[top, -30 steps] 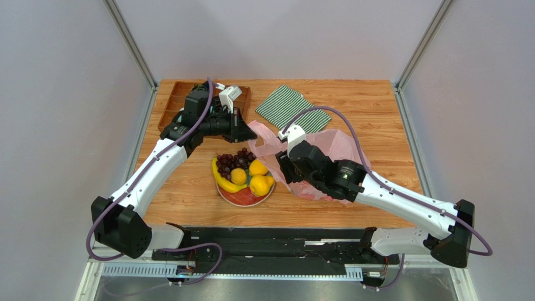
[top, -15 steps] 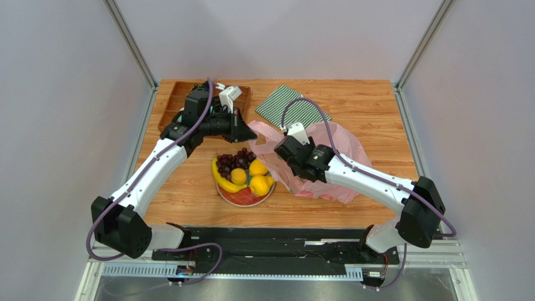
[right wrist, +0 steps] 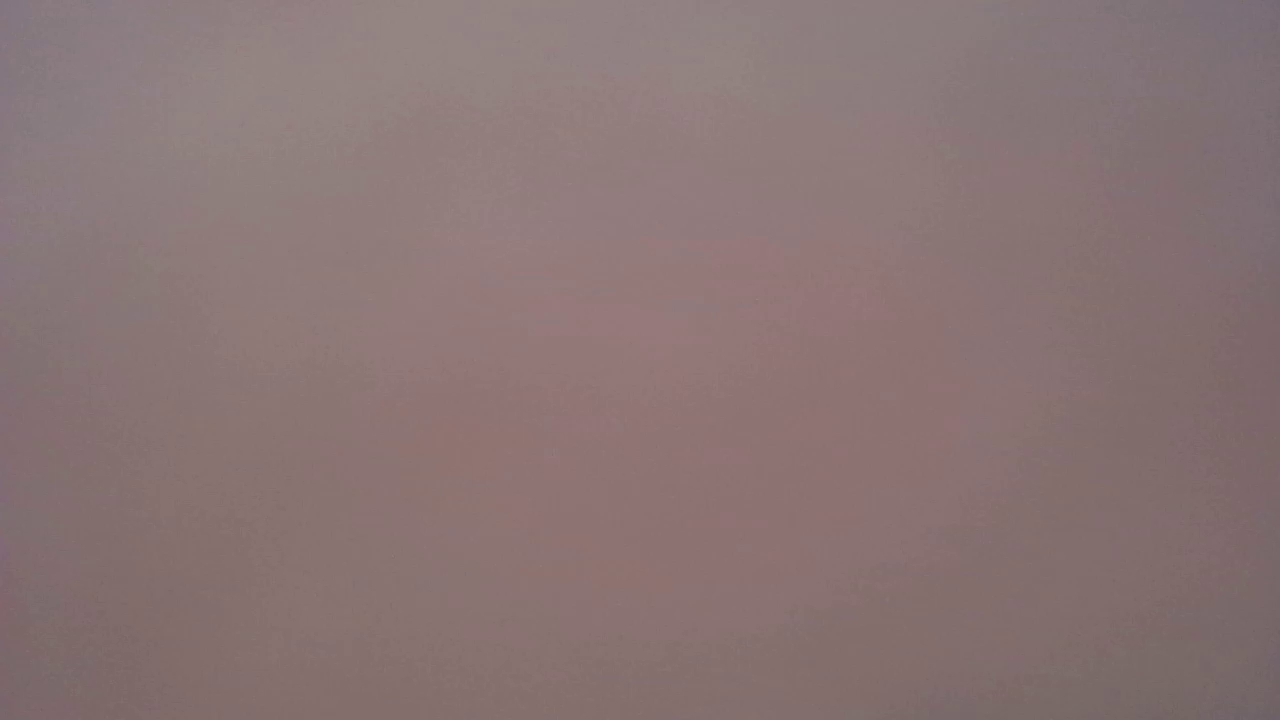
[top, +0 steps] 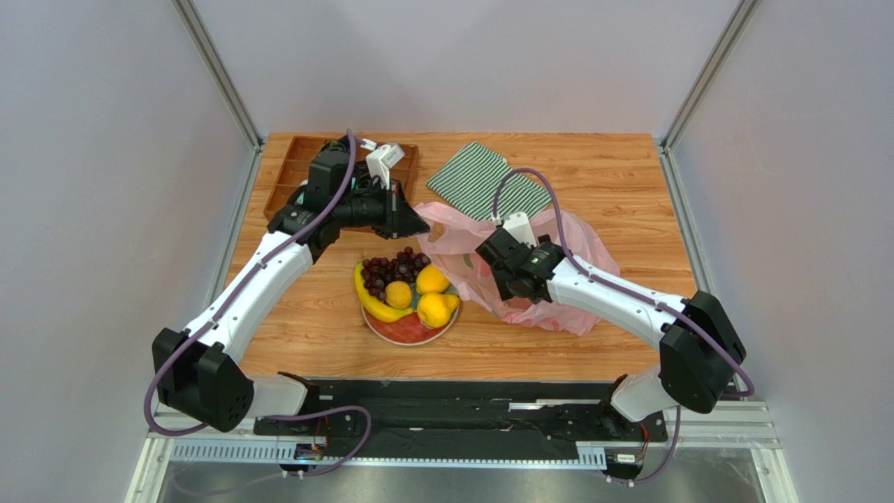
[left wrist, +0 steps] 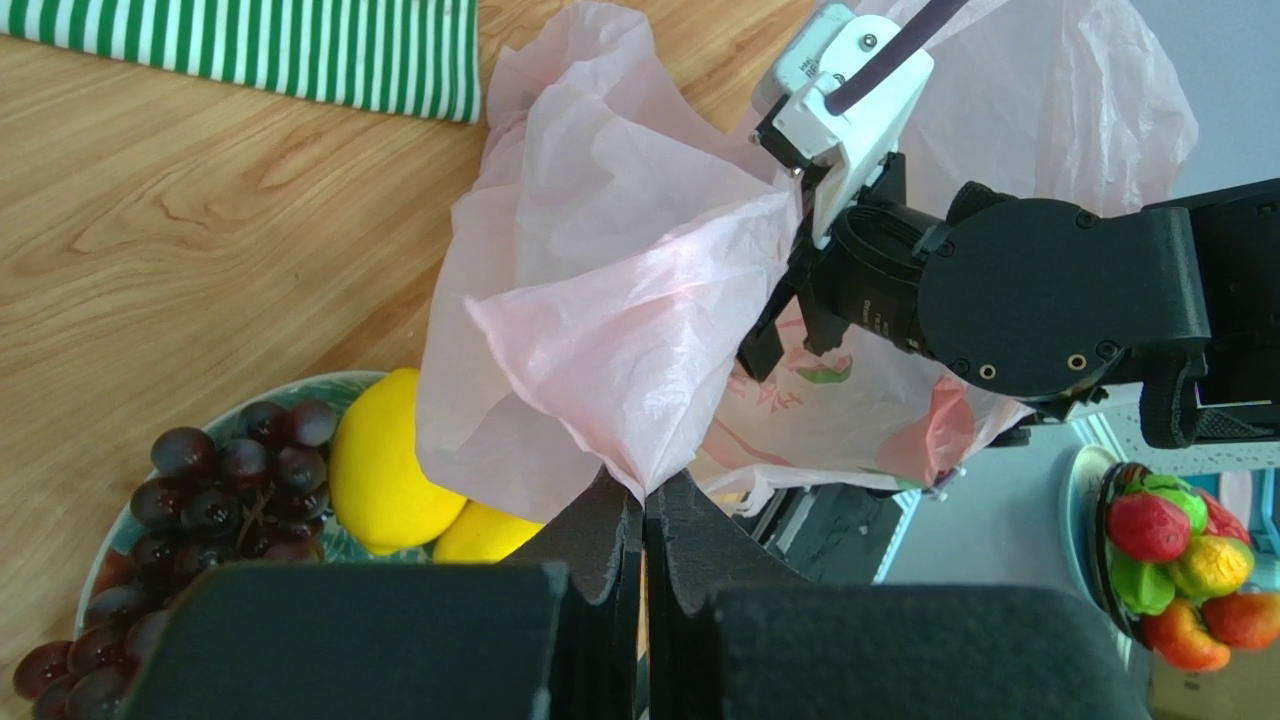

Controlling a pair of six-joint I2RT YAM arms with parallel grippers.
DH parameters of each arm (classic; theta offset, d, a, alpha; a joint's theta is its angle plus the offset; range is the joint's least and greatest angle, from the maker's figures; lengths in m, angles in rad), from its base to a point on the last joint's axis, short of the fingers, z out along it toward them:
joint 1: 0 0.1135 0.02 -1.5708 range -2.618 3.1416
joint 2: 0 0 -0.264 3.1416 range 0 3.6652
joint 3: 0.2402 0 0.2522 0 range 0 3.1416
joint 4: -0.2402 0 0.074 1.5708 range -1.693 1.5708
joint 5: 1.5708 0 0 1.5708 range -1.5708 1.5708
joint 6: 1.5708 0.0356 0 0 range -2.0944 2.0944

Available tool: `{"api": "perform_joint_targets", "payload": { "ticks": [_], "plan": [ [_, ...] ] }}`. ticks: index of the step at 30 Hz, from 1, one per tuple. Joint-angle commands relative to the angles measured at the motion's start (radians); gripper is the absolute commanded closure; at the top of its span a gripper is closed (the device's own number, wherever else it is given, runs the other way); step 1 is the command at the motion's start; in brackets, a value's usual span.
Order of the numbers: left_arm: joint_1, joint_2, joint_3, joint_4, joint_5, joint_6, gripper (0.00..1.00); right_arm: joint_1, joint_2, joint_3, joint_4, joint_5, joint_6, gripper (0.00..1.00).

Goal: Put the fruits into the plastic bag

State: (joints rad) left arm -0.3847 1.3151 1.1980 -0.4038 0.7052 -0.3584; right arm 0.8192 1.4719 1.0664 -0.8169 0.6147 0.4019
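The pink plastic bag (top: 572, 246) lies crumpled right of the red plate (top: 411, 331). My left gripper (top: 416, 217) is shut on the bag's left edge and holds it up; in the left wrist view its jaws (left wrist: 649, 492) pinch a fold of the bag (left wrist: 616, 300). On the plate are dark grapes (top: 392, 267), a banana (top: 374, 302), a small orange (top: 398, 294) and a yellow lemon and a yellow pear. My right gripper (top: 508, 275) is pushed into the bag's mouth, its fingers hidden. The right wrist view is only a pink-grey blur.
A green-and-white striped cloth (top: 488, 180) lies behind the bag. A wooden tray (top: 289, 168) sits at the back left under my left arm. The right arm (left wrist: 1037, 293) fills the right of the left wrist view.
My right wrist has moved right and down, further into the bag, and its elbow has swung out right. The left gripper keeps holding the bag's edge in place.
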Motion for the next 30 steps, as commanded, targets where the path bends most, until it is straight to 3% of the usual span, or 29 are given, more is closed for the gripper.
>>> {"api": "perform_joint_targets", "payload": {
  "ticks": [1,7,16,22,26,30],
  "plan": [
    [-0.003,-0.005,0.032,0.008,0.007,0.003,1.00,-0.015,0.021,0.012,0.036,-0.021,0.017,0.15],
    [-0.003,-0.004,0.034,0.007,0.007,0.004,1.00,-0.015,0.015,0.012,0.042,-0.029,0.020,0.12],
    [-0.003,-0.002,0.031,0.006,0.005,0.003,1.00,0.000,-0.100,0.010,0.096,-0.127,-0.018,0.23],
    [-0.003,0.001,0.031,0.010,0.010,-0.001,1.00,0.126,-0.355,0.017,0.284,-0.211,-0.095,0.25],
    [-0.003,-0.001,0.031,0.010,0.007,-0.001,1.00,0.233,-0.488,-0.043,0.497,-0.240,-0.179,0.25],
    [-0.003,0.000,0.031,0.008,0.007,-0.001,1.00,0.330,-0.464,-0.060,0.598,-0.355,-0.255,0.24]
  ]
}}
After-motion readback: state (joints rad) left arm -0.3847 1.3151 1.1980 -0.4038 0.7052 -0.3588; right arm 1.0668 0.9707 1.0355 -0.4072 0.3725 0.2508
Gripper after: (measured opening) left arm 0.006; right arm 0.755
